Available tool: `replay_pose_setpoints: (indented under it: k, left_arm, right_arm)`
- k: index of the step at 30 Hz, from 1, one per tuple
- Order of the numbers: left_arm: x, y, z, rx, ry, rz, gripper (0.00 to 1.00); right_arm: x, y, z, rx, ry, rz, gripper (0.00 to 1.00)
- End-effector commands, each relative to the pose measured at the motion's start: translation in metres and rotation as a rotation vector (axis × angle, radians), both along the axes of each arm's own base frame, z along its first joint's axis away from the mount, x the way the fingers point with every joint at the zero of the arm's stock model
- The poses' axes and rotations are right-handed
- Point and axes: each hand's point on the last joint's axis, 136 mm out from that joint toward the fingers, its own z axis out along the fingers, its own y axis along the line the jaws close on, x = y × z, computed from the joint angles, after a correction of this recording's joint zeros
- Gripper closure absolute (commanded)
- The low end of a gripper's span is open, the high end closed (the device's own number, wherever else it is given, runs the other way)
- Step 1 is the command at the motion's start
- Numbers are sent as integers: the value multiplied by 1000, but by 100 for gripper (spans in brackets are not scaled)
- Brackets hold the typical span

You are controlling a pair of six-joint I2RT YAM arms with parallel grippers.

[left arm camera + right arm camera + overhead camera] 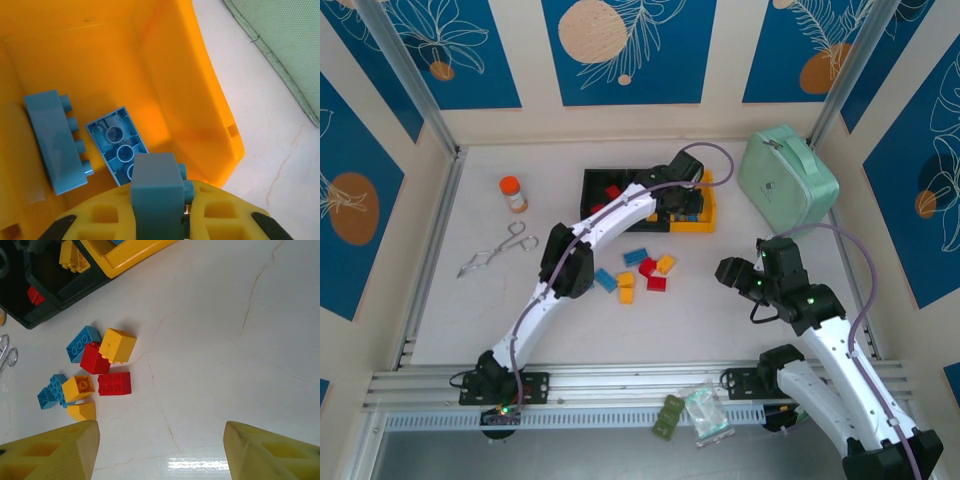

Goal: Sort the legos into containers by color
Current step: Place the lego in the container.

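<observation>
Here the left claw (pixel 159 212) pinches a blue brick (pixel 155 182) over the yellow bin (pixel 200 100); the right claw (pixel 161 447) gapes wide.

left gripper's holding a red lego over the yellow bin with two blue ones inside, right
No: the held lego is blue, not red, as the left wrist view shows. The left gripper does hold it over the yellow bin, with two blue legos inside.

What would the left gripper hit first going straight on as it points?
Probably the upturned blue brick lying in the yellow bin, directly ahead of the left gripper; its held brick would touch first. Depth is unclear.
</observation>
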Motion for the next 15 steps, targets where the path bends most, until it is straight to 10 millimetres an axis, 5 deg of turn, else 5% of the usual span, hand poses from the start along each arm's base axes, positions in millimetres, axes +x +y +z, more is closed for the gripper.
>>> replay_pose_setpoints:
  k: [1, 5, 15]
  left_arm:
    - [5, -19, 9, -84, -20, -25, 75]
    - [6, -23, 16, -105, -24, -32, 57]
    - [-18, -1, 63, -101, -73, -60, 54]
  right_arm:
    - [-6, 2, -5, 19, 23, 14, 33]
    - [-7, 2, -7, 26, 28, 10, 33]
    - [-5, 5, -6, 44, 26, 15, 34]
